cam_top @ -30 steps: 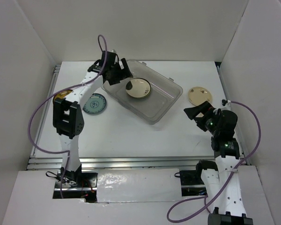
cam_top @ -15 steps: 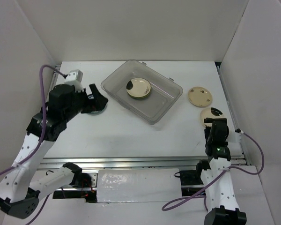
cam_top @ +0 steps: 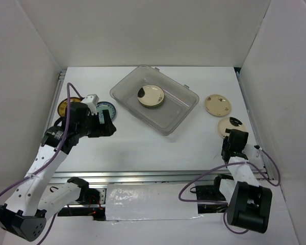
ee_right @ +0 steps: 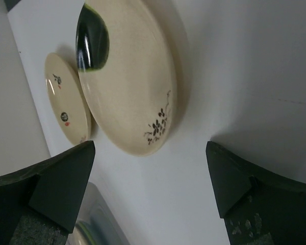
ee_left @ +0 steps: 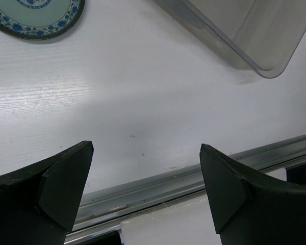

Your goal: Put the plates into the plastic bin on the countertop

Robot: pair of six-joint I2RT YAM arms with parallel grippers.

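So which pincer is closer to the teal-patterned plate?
Left. The left pincer hovers right beside the teal-patterned plate; the right pincer is across the countertop, by the cream plates.

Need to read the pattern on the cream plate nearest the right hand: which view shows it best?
The right wrist view: the plate is large and close, its black patch and flower sprig clear. The top view shows it small, only the black patch visible. The left wrist view misses it.

One cream plate (cam_top: pixel 151 96) inside the plastic bin (cam_top: pixel 176 111), two more cream plates (cam_top: pixel 217 104) (cam_top: pixel 228 124) right of it.
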